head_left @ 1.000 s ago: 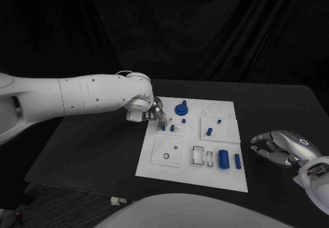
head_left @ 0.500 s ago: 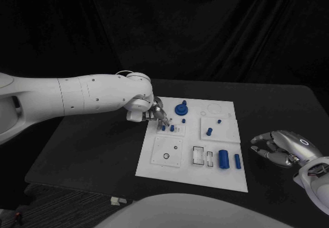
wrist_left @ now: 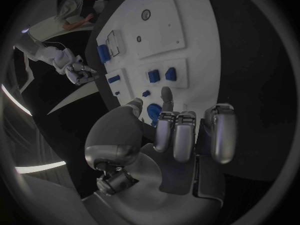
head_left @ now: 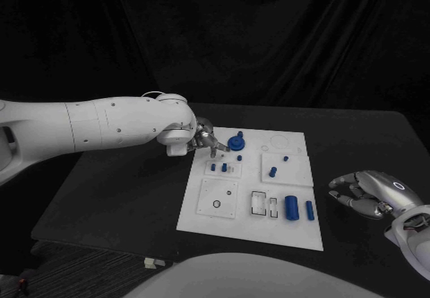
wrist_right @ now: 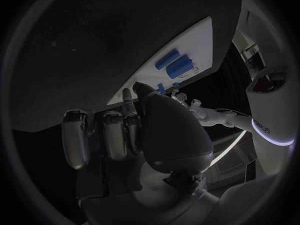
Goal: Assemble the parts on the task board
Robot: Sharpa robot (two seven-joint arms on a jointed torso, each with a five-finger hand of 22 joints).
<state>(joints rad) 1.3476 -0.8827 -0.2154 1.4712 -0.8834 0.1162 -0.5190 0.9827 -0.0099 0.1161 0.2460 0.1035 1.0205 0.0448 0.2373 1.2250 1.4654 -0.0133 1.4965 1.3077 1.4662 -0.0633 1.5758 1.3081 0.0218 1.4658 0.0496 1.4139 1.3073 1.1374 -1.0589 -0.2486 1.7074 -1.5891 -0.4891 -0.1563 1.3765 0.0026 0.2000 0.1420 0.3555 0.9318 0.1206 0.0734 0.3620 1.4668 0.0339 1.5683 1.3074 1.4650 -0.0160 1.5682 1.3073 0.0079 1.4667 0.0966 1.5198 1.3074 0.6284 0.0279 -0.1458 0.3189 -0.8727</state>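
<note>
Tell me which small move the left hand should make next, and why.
Probably close the left hand on the blue knob. The head view shows that hand empty, its fingers apart just beside the knob at the board's far edge. The right hand rests off the board.

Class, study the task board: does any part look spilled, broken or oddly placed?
Nothing stands out. The task board lies flat, two blue cylinders lie loose near its front, and the left robot hand hovers by the blue knob.
</note>
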